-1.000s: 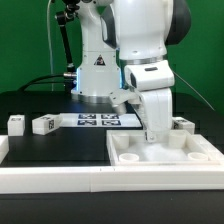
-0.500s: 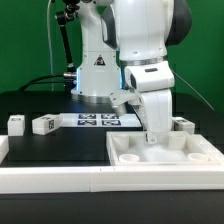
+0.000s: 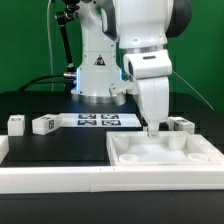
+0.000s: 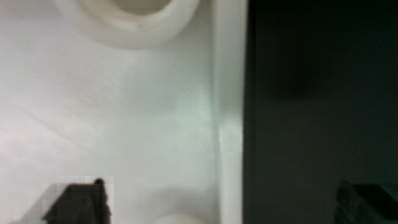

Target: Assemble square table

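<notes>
The square tabletop (image 3: 165,152) is a large white slab with round sockets, lying at the exterior view's right. In the wrist view its surface (image 4: 125,110) fills one side, with a round socket (image 4: 139,12), and its edge runs between my fingers. My gripper (image 3: 152,129) hangs at the slab's far edge. It (image 4: 222,203) is open, one fingertip (image 4: 80,200) over the slab and the other over the black table. Two white tagged legs (image 3: 15,123) (image 3: 43,125) lie at the left. Another leg (image 3: 181,125) lies behind the slab.
The marker board (image 3: 98,121) lies flat by the robot base. A long white rail (image 3: 60,180) edges the front of the black work surface (image 3: 60,148). The robot base (image 3: 95,70) stands behind.
My hand has risen slightly at the slab's far edge. The slab and legs have not moved.
</notes>
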{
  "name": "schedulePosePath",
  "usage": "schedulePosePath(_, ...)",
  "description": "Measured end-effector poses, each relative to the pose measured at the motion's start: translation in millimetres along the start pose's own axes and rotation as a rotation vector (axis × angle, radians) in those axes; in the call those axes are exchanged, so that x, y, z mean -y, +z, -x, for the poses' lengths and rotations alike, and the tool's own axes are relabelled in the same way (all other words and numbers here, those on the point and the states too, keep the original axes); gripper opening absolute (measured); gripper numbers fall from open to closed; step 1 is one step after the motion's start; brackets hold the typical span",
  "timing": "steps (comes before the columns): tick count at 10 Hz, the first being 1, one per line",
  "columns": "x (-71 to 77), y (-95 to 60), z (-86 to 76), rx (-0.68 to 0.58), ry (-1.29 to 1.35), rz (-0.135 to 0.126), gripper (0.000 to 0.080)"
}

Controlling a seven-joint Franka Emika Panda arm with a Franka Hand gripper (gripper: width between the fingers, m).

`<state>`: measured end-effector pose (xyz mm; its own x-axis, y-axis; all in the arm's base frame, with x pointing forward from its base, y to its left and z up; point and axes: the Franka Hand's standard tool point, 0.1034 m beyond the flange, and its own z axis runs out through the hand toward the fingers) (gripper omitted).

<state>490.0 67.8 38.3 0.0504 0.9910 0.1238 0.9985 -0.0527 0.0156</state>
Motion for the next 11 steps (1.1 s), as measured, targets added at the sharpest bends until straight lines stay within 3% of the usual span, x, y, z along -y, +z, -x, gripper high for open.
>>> schedulePosePath(2, 2.6, -14.0, -4.6, 0.005, 0.023, 0.029, 0.0648)
schedulePosePath(7, 3.7, -10.4, -5.2, 0.000, 0.126, 0.027, 0.0649)
schedulePosePath(11, 5.4, -12.3, -35.2, -0.019, 0.576, 0.046, 0.0649)
